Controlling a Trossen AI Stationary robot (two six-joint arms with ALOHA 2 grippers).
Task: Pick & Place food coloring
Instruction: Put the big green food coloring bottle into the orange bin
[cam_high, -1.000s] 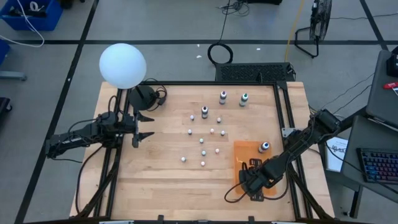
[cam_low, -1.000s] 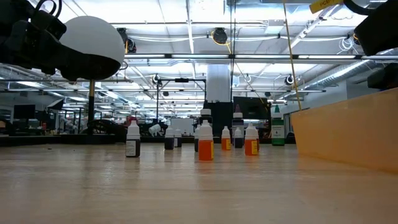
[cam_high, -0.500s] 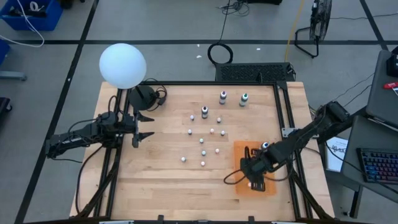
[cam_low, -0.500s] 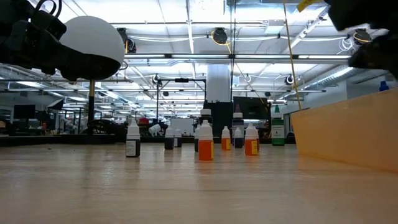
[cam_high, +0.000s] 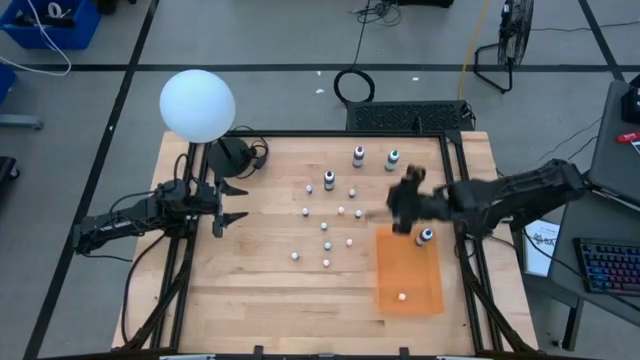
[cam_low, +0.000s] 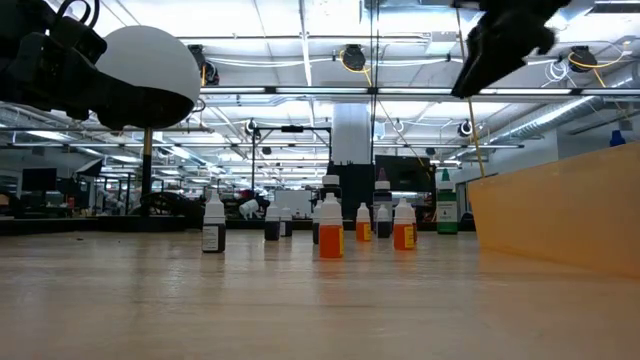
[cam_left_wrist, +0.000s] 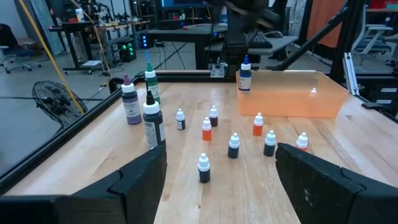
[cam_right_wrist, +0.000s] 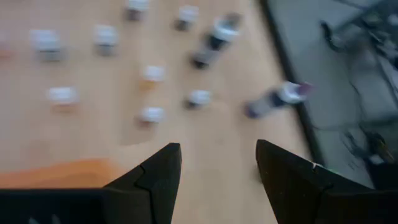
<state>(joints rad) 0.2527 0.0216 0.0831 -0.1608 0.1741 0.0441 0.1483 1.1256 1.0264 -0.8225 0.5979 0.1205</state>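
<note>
Two bottles (cam_high: 403, 296) on orange sheet (cam_high: 408, 270) | right hand (cam_right_wrist: 214, 171) open, empty | left hand (cam_left_wrist: 217, 177) open, empty

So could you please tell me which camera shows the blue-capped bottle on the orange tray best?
The left wrist view: the blue-capped bottle stands upright and sharp on the orange tray. The high view shows its cap and part of its body beside the right arm; the low view shows just the cap tip; the right wrist view misses it.

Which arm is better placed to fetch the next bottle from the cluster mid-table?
Right, probably. The right gripper is open, empty and raised beside the orange container, near the small bottles. The left gripper waits open at the table's left edge, farther from the container.
</note>
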